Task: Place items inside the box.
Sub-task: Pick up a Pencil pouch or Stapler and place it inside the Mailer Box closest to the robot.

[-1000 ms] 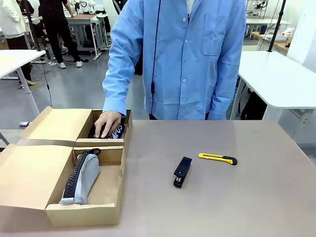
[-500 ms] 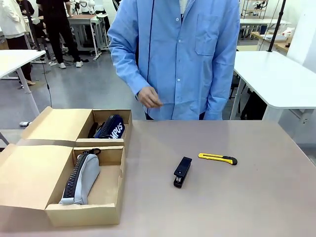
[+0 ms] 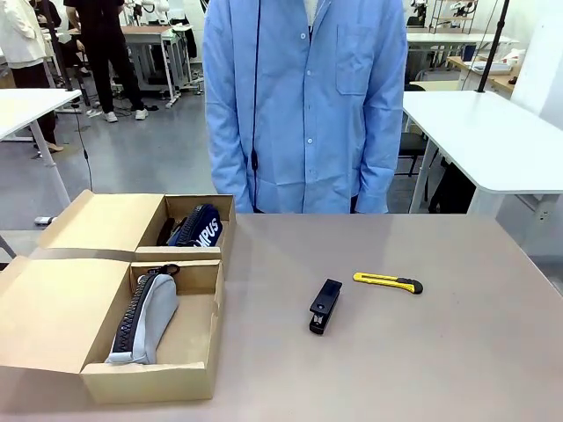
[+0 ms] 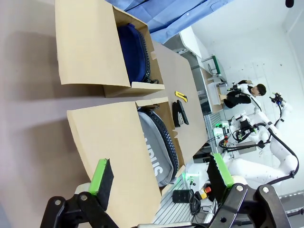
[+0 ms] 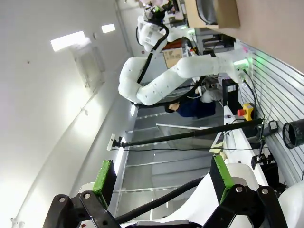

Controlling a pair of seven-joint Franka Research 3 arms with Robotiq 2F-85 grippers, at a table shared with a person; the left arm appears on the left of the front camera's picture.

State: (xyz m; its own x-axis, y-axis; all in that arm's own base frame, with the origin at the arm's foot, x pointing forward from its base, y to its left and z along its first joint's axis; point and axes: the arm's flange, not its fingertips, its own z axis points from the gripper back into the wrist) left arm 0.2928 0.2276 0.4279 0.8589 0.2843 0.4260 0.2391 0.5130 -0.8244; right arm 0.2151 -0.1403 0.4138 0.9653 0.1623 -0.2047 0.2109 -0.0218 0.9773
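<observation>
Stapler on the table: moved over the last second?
No. The stapler lies where it was, with the same gap to the knife on its right and the box on its left.

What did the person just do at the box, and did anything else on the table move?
The person let go of the navy pouch in the far compartment of the box, withdrew, and now stands upright behind the table. The pouch stayed there. The grey pouch, black stapler and utility knife have not moved.
</observation>
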